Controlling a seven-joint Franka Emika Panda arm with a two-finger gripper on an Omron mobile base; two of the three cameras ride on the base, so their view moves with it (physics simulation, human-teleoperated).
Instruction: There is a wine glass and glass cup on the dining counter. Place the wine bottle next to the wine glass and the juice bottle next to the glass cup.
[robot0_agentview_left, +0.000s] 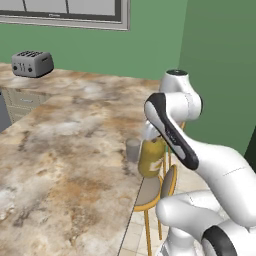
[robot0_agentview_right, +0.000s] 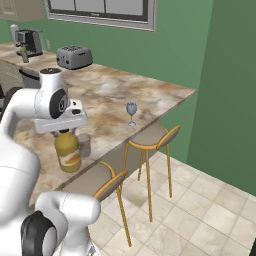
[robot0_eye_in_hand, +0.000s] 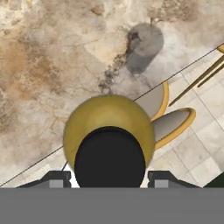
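Observation:
The squat amber juice bottle (robot0_agentview_right: 68, 153) with its black cap is held upright in the air over the dining counter's (robot0_agentview_right: 112, 95) overhanging edge, right beside the grey glass cup (robot0_agentview_right: 84, 145). My gripper (robot0_eye_in_hand: 109, 180) comes down from above, shut on the bottle's cap, with a finger on each side. From the hand view, the juice bottle (robot0_eye_in_hand: 103, 114) sits directly below and the glass cup (robot0_eye_in_hand: 142, 47) just beyond it. The left base view shows the juice bottle (robot0_agentview_left: 150, 160) and glass cup (robot0_agentview_left: 132, 150) side by side. The wine glass (robot0_agentview_right: 131, 113) stands farther along the edge. The wine bottle is on the far counter, in front of the coffee machine.
A grey toaster (robot0_agentview_right: 74, 56) sits at the back of the counter, with a coffee machine (robot0_agentview_right: 27, 42) in the far corner. Two yellow-framed stools (robot0_agentview_right: 150, 137) (robot0_agentview_right: 102, 181) stand under the counter edge, over a tiled floor.

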